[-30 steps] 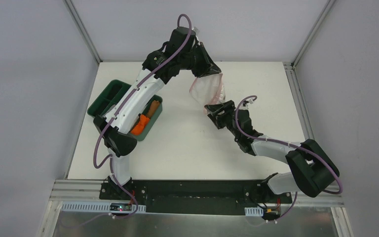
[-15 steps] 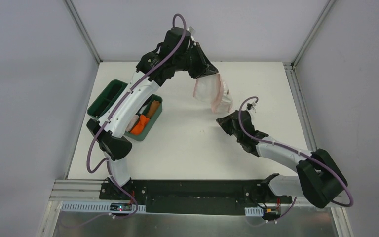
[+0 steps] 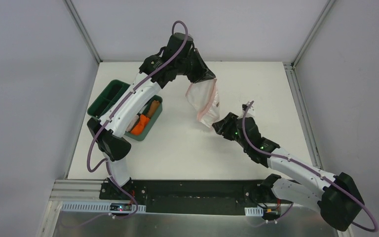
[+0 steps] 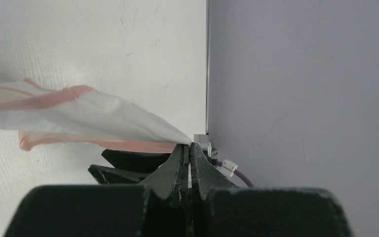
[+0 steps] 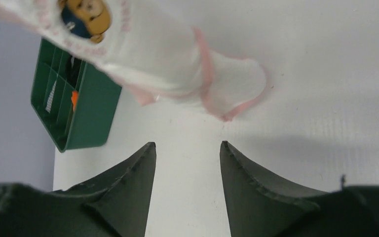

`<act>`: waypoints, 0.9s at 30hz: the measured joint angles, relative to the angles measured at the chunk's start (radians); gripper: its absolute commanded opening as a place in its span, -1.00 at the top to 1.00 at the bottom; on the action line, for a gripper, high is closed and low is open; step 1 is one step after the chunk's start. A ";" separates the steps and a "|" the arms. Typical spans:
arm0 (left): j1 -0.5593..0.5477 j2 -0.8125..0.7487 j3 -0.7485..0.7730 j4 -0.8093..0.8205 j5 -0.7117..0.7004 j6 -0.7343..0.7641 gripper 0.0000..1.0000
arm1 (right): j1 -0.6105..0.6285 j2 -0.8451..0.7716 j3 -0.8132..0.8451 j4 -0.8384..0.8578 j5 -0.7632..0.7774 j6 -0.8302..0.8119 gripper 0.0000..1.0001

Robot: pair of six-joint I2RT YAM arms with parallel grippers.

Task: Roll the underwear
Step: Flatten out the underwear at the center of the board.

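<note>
The underwear (image 3: 205, 102), pale pink-white with pink edging and a small cartoon print, hangs in the air over the far middle of the table. My left gripper (image 3: 206, 80) is shut on its top edge. In the left wrist view the fabric (image 4: 79, 111) streams left from the closed gripper (image 4: 190, 146). My right gripper (image 3: 215, 126) is open just below and right of the hanging lower end, touching nothing. In the right wrist view the cloth (image 5: 153, 54) hangs beyond that gripper (image 5: 187, 145), whose spread fingers have only bare table between them.
A green divided bin (image 3: 103, 98) stands at the left of the table under my left arm, holding orange and brown rolled cloths (image 3: 142, 121). The bin (image 5: 86, 111) also shows in the right wrist view. Grey walls and metal frame rails enclose the white table (image 3: 177, 148).
The hanging underwear swung right, then back left and lower. My right gripper pulled away from its lower end, closed, then reopened just beside it. The left gripper stayed shut.
</note>
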 measured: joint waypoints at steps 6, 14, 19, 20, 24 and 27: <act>0.000 -0.002 -0.058 -0.013 -0.019 -0.047 1.00 | 0.069 0.058 0.003 0.013 0.021 -0.035 -0.10; 0.000 -0.003 -0.058 -0.018 -0.026 -0.051 1.00 | 0.180 0.177 0.044 0.077 0.205 -0.096 -0.12; 0.013 -0.003 -0.065 -0.016 -0.031 -0.010 1.00 | 0.171 0.175 0.017 0.135 0.288 -0.129 -0.18; 0.020 -0.002 -0.071 -0.015 -0.031 0.007 1.00 | 0.169 0.171 0.003 0.143 0.295 -0.122 -0.19; 0.078 0.030 -0.098 0.000 -0.044 0.105 1.00 | 0.160 0.169 -0.026 0.140 0.292 -0.085 -0.24; 0.138 0.105 -0.119 0.016 -0.054 0.180 1.00 | 0.157 0.180 -0.025 0.137 0.262 -0.051 -0.24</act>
